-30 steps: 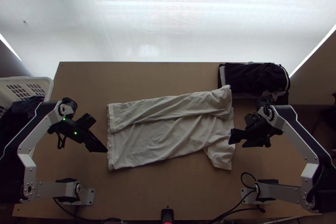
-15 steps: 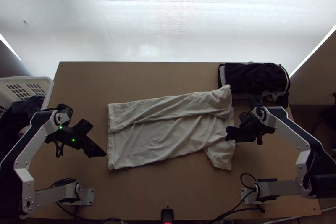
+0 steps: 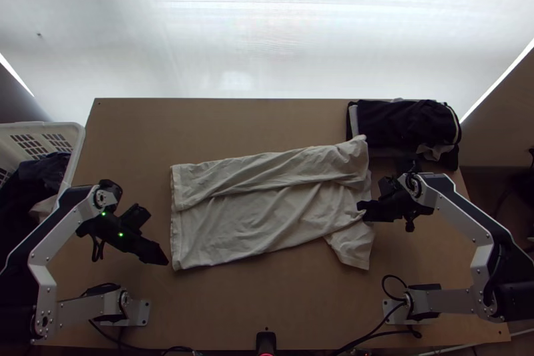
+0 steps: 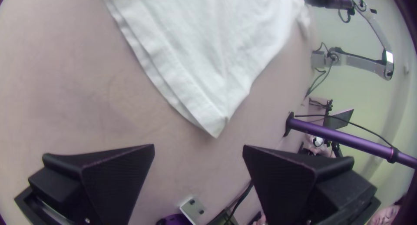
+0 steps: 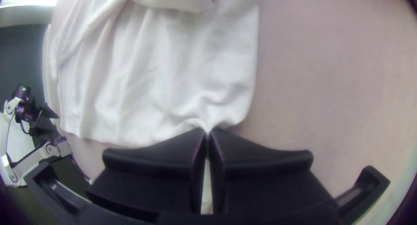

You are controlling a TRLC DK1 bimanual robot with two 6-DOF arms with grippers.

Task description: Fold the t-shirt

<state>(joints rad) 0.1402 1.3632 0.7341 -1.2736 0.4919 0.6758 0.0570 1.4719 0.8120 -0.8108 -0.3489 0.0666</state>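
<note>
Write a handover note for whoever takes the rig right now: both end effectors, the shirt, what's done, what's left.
Left end effector: open, holding nothing, beside the shirt's near left corner.
Right end effector: shut on a pinch of cloth at the shirt's right end.
Shirt: lying across the table, wrinkled, hem end to the left.
Done: the far side is folded inward as a long strip.
Left: the near side, where a flap, probably a sleeve, juts out at the right; then likely folding it shorter.
Also here: a dark clothes pile, far right.
</note>
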